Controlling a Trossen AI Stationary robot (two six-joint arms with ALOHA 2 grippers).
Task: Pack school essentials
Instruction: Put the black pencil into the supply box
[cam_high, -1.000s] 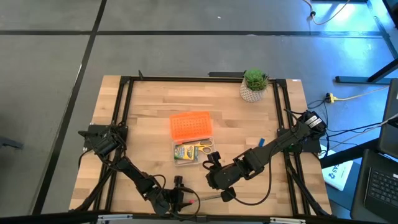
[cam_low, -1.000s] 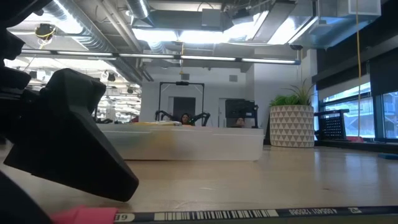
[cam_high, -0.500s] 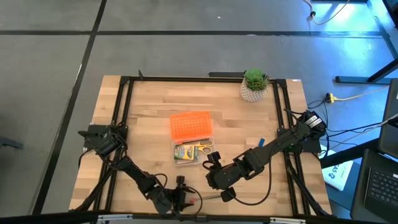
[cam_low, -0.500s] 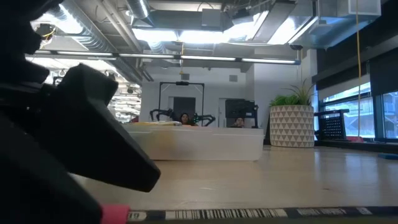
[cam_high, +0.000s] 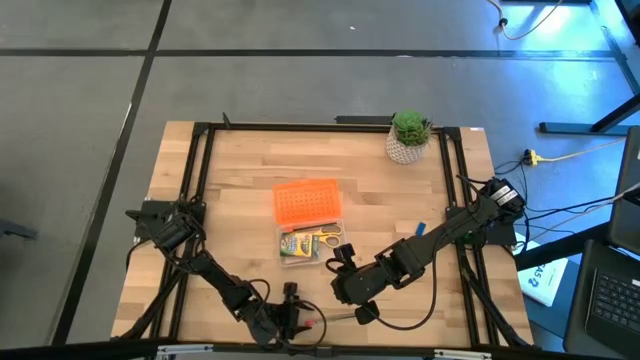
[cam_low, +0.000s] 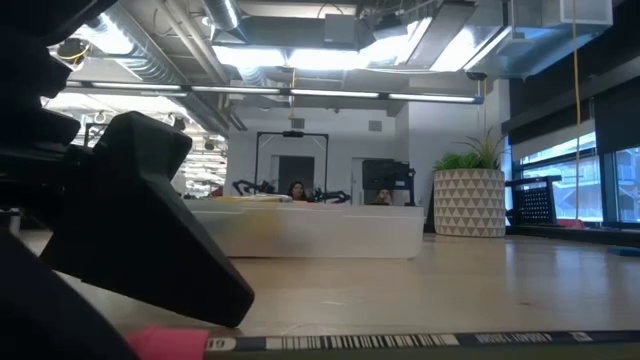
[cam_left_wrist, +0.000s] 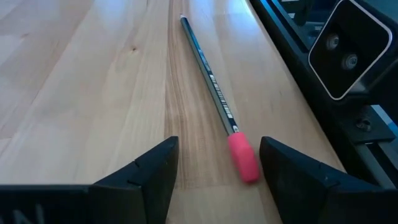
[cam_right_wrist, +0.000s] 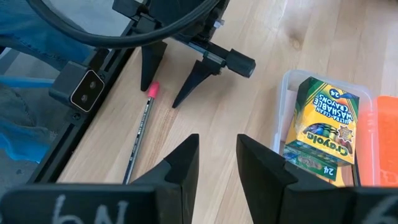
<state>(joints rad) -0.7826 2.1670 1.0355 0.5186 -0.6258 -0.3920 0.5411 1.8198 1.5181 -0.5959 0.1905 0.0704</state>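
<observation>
At the bench's near edge, the thin dark pencil with a pink eraser (cam_left_wrist: 214, 93) lies lengthwise ahead of the left gripper (cam_left_wrist: 217, 163), its eraser between the released, empty fingers (cam_left_wrist: 155, 171), while the right gripper (cam_right_wrist: 217, 155) waits parted nearby.

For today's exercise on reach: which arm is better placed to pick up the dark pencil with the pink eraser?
Left. The left gripper has its open fingers astride the pink eraser end of the dark pencil. The right gripper sits farther back, open and empty.
</observation>
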